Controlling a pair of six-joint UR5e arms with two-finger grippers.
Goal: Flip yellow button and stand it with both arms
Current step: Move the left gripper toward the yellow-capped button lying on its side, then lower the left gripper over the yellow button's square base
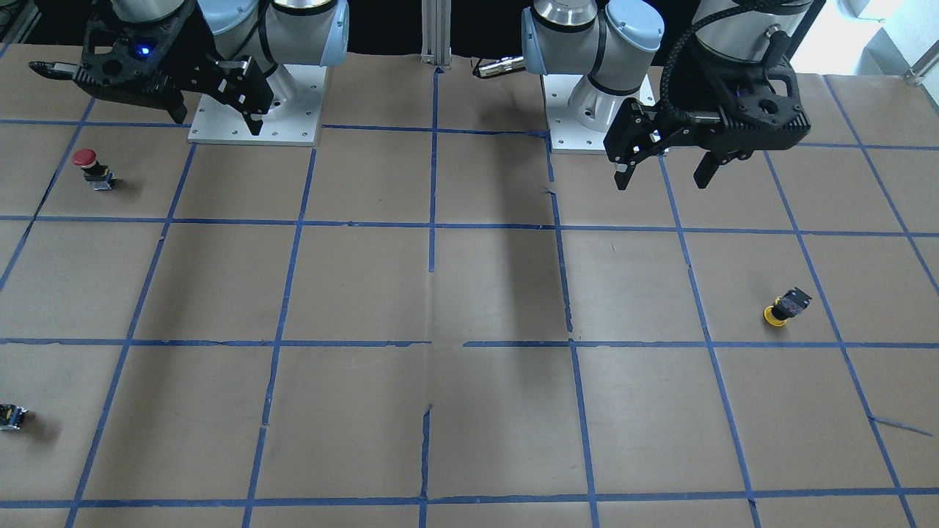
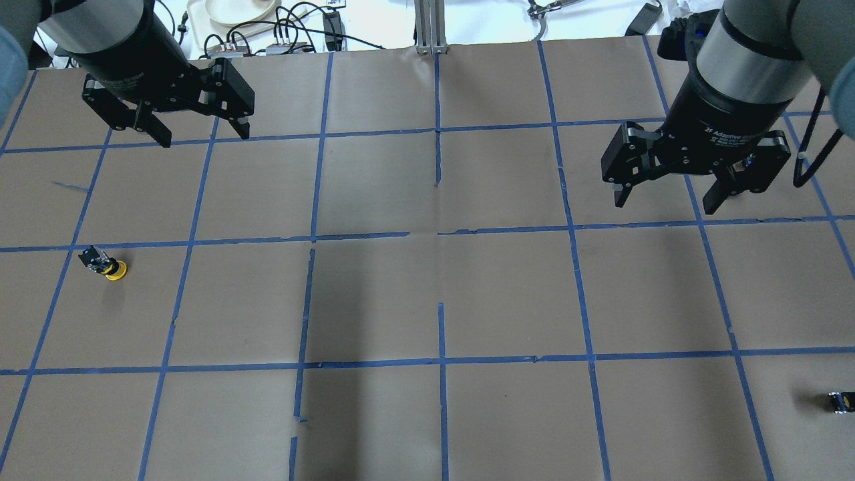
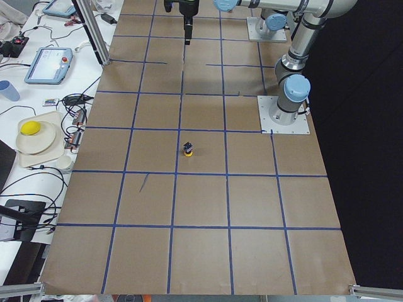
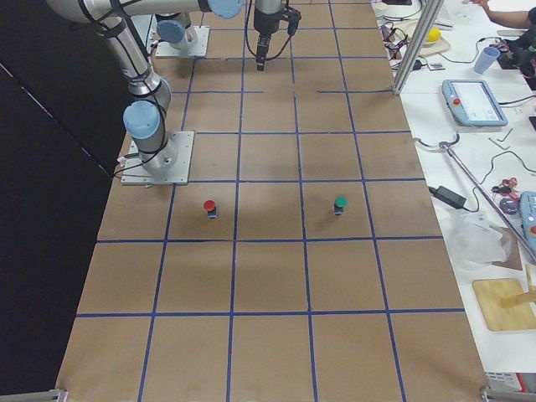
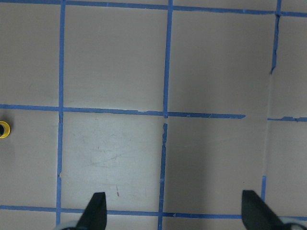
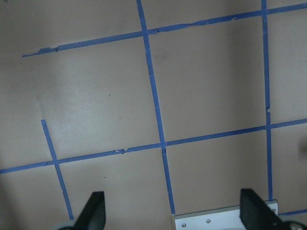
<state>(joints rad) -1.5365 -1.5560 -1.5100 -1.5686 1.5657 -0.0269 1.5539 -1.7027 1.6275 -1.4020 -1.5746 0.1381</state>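
Note:
The yellow button (image 1: pixel 783 308) lies tipped over on the brown paper, its yellow cap low and its dark body angled away. It also shows in the overhead view (image 2: pixel 105 264), the exterior left view (image 3: pixel 188 150) and at the left edge of the left wrist view (image 5: pixel 4 130). My left gripper (image 1: pixel 664 176) is open and empty, hovering well back from the button; it also shows in the overhead view (image 2: pixel 204 137) and the left wrist view (image 5: pixel 172 208). My right gripper (image 1: pixel 218 123) is open and empty on the far side of the table; it also shows in the overhead view (image 2: pixel 665 204).
A red-capped button (image 1: pixel 89 167) stands on my right side near the right arm's base plate (image 1: pixel 253 136). A green-capped button stands at the table's right front. Blue tape grids the paper.

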